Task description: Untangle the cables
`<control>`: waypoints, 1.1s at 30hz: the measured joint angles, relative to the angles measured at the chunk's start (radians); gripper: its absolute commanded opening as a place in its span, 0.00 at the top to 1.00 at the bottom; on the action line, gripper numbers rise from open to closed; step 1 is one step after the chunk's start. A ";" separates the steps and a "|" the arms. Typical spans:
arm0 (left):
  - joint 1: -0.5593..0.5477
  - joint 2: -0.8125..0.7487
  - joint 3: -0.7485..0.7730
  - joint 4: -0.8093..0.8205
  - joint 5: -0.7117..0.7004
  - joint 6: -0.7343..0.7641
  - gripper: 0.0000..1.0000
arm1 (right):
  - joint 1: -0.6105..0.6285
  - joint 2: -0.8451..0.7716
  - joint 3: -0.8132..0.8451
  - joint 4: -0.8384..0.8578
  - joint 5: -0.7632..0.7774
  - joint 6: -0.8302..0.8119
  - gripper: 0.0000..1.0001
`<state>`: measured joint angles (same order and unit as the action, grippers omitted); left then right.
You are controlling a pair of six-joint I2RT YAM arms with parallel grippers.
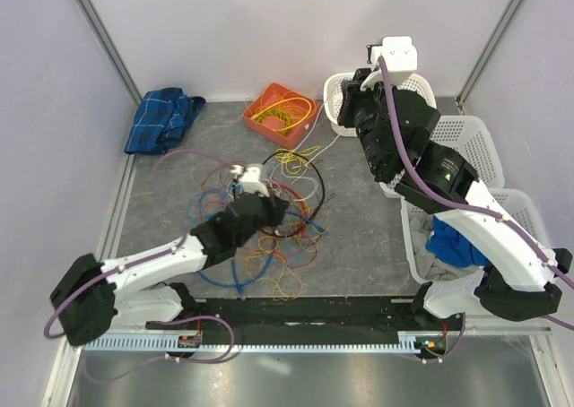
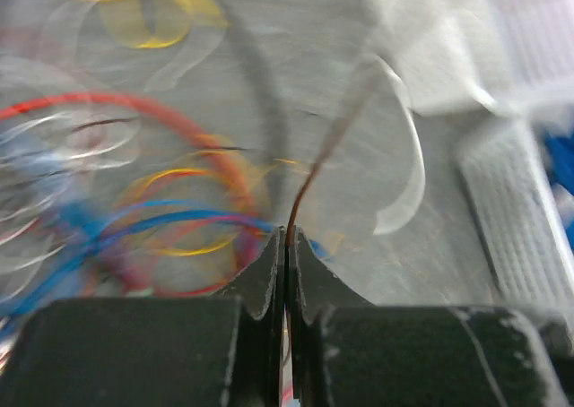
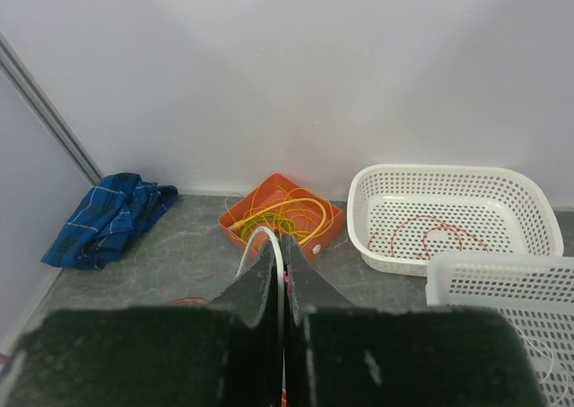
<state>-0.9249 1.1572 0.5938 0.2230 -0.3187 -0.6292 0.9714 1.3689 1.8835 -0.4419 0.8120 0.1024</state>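
tangle of cables (image 1: 269,223), yellow, orange, red, blue, white and black, lies loose at the middle of the grey counter (image 1: 377,246). left end effector (image 2: 286,238) sits low over the heap, its jaws pressed together on a thin reddish-brown cable (image 2: 309,178) that rises from between them. right end effector (image 3: 281,246) hangs high above the far right corner, jaws closed on a white cable (image 3: 258,243). an orange tray (image 1: 260,120) holding yellow cables stands at the far edge, a white basket (image 3: 377,178) just beside it, a blue cloth (image 1: 161,118) in the far left corner.
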 measured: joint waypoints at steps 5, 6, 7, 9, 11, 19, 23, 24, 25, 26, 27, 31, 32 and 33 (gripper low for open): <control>0.355 -0.148 -0.122 -0.264 0.040 -0.243 0.98 | -0.002 0.000 0.000 0.002 0.035 -0.021 1.00; 0.404 -0.158 -0.147 -0.300 0.059 -0.278 0.98 | -0.003 0.000 0.002 0.003 0.043 -0.026 1.00; 0.454 -0.161 -0.172 -0.335 0.088 -0.315 0.98 | -0.003 0.000 0.006 0.008 0.052 -0.031 1.00; 0.518 -0.144 -0.209 -0.389 0.144 -0.379 0.98 | -0.005 -0.002 0.016 0.011 0.067 -0.042 1.00; 0.549 -0.113 -0.229 -0.424 0.198 -0.430 0.98 | -0.006 -0.009 0.023 0.020 0.084 -0.054 1.00; 0.566 -0.085 -0.235 -0.424 0.286 -0.497 0.98 | -0.038 -0.039 0.029 0.061 0.132 -0.103 1.00; 0.565 -0.084 -0.187 -0.436 0.360 -0.473 0.74 | -0.123 -0.034 0.011 0.076 0.131 -0.106 1.00; 0.565 -0.079 -0.164 -0.436 0.384 -0.461 0.53 | -0.158 -0.032 -0.001 0.080 0.128 -0.095 1.00; 0.565 -0.077 -0.141 -0.434 0.405 -0.449 0.42 | -0.187 -0.028 -0.012 0.081 0.127 -0.086 1.00; 0.564 -0.076 -0.121 -0.429 0.426 -0.440 0.33 | -0.212 -0.023 -0.022 0.082 0.127 -0.077 1.00; 0.563 -0.077 -0.108 -0.426 0.438 -0.428 0.19 | -0.242 -0.014 -0.031 0.081 0.125 -0.068 1.00; 0.563 -0.096 -0.100 -0.420 0.476 -0.417 0.05 | -0.338 0.045 -0.040 0.082 0.119 -0.026 1.00; 0.562 -0.103 -0.101 -0.421 0.480 -0.417 0.05 | -0.360 0.062 -0.040 0.081 0.118 -0.015 1.00; 0.562 -0.113 -0.104 -0.421 0.482 -0.417 0.05 | -0.383 0.077 -0.040 0.081 0.116 -0.007 1.00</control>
<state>-0.3626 1.0447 0.4900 -0.1982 0.1635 -1.0458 0.5880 1.4456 1.8435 -0.3611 0.9276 0.0952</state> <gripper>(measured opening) 0.945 0.006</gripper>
